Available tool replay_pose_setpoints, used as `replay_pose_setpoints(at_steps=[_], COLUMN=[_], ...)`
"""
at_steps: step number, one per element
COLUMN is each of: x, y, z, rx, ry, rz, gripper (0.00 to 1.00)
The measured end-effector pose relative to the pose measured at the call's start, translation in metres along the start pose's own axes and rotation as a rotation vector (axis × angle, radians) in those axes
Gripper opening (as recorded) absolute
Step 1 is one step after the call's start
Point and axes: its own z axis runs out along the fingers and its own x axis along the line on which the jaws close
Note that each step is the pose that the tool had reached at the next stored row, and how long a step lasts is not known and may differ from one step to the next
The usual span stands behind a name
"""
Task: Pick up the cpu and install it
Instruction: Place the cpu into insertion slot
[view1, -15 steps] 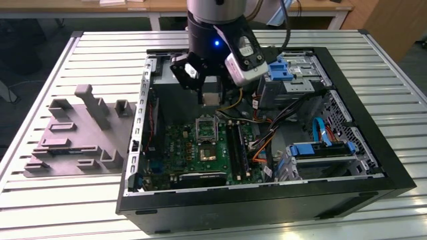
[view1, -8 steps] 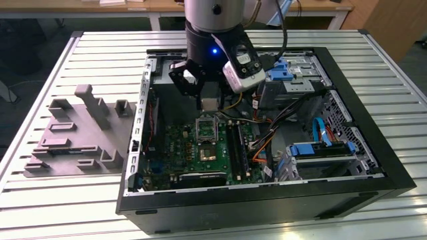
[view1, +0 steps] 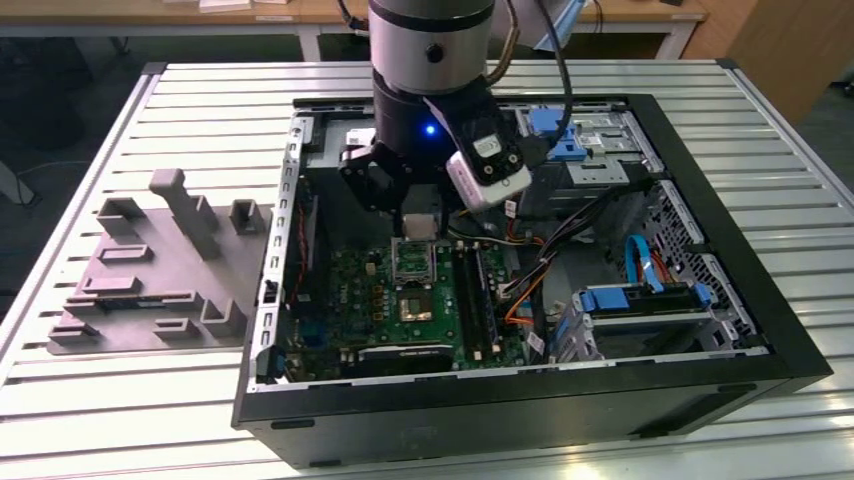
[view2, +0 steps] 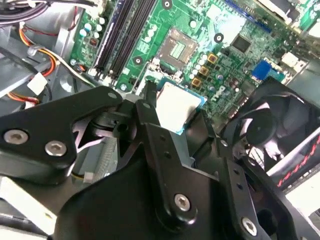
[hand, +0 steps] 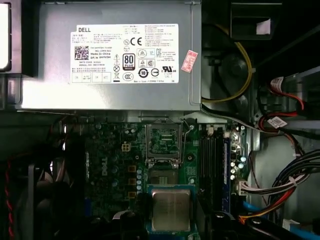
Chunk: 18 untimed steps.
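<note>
A slatted metal table (view1: 120, 410) carries an open computer case (view1: 561, 405), and a grey fixture block (view1: 147, 275) lies beside it on the exterior view's left. Inside the case we see the gripper (view1: 419, 228) clamped on the cpu (view1: 420, 222). In the second wrist view its black fingers (view2: 149, 102) sit against opposite edges of the silvery chip. The cpu hangs level above the green motherboard (view1: 387, 320), close to the socket (view2: 176, 47) with its metal frame but not seated in it. Beyond the socket we find the memory slots (view2: 125, 30) to one side and a black fan (view2: 265, 130) to the other. In the first wrist view, a grey power supply (hand: 110, 55) with a white label borders the board's far edge.
</note>
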Motion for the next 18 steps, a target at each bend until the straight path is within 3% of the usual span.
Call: replay_pose_setpoints(at_steps=[6, 10, 18], x=[-0.0003, 0.0, -0.0001], y=[-0.0018, -0.0029, -0.0075], z=[0.0109, 0.0159, 0.0279], rx=[0.0006, 0.009, 0.0104], ry=[0.0001, 0.0002, 0.0004], rz=[-0.005, -0.005, -0.016], gripper=[0.47, 0.47, 0.47])
